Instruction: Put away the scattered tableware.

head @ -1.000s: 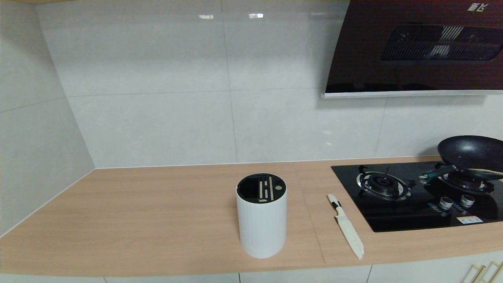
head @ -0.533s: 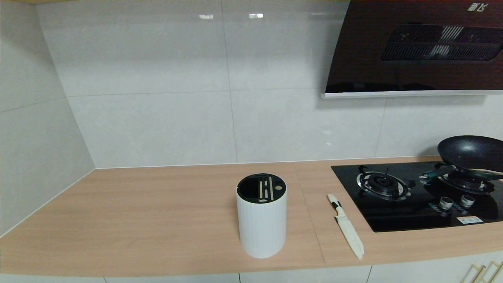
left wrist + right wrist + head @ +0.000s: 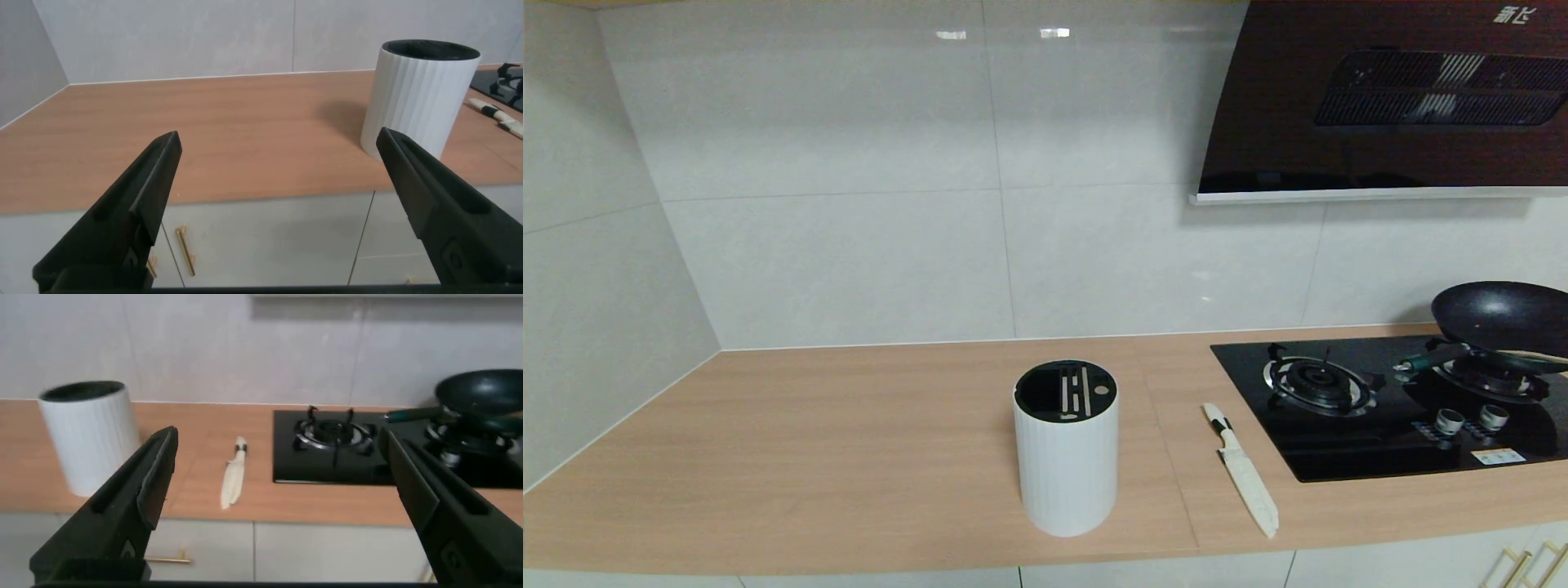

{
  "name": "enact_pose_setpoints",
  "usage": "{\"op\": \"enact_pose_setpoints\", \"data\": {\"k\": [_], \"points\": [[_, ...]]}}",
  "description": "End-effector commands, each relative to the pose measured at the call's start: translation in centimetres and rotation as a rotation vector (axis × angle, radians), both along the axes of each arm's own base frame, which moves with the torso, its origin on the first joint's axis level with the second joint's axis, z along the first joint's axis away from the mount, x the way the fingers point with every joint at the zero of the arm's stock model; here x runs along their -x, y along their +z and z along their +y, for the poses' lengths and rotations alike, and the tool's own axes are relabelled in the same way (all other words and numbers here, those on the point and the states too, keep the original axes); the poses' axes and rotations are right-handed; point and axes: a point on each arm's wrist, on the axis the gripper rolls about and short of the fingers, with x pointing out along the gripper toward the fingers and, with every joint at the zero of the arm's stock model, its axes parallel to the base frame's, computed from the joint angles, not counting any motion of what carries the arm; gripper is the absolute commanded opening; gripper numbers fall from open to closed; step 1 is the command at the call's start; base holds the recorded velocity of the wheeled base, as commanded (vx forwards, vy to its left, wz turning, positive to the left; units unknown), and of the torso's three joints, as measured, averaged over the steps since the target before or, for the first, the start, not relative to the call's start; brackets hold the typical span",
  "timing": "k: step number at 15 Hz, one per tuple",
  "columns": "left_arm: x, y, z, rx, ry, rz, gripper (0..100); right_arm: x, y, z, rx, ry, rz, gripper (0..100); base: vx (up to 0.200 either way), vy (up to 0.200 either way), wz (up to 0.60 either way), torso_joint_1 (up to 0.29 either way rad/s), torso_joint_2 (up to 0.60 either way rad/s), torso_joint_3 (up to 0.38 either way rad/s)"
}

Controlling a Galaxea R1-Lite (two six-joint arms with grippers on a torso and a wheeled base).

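Indoors: wooden counter (image 3: 849, 457), tiled wall (image 3: 849, 204), hob (image 3: 1339, 447), knife (image 3: 1243, 472).

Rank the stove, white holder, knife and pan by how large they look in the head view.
1. stove, largest
2. white holder
3. knife, smallest
The pan runs off the picture's edge and sits farther back, so I would not rank it against the white holder.
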Motion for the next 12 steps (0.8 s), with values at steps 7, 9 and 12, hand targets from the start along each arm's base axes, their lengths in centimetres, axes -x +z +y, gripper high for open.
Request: {"op": "enact_pose_setpoints", "data": {"k": [7, 9, 12], "points": [[0.0, 0.0, 0.0, -0.001, 0.000, 0.000, 100, -17.4, 5.8, 2.4, 0.044, 0.157, 0.554, 100, 0.000, 0.000, 0.00, 0.000, 0.00, 0.000], [0.0, 0.0, 0.0, 0.000, 0.000, 0.000, 100, -21.6, 4.4, 3.2, 0.050, 0.118, 0.558, 100, 0.000, 0.000, 0.00, 0.000, 0.00, 0.000], [0.0, 0.0, 0.0, 0.000, 0.000, 0.000, 100, -26.9, 2.8, 4.7, 0.059, 0.125, 0.610, 100, 0.000, 0.000, 0.00, 0.000, 0.00, 0.000]]}}
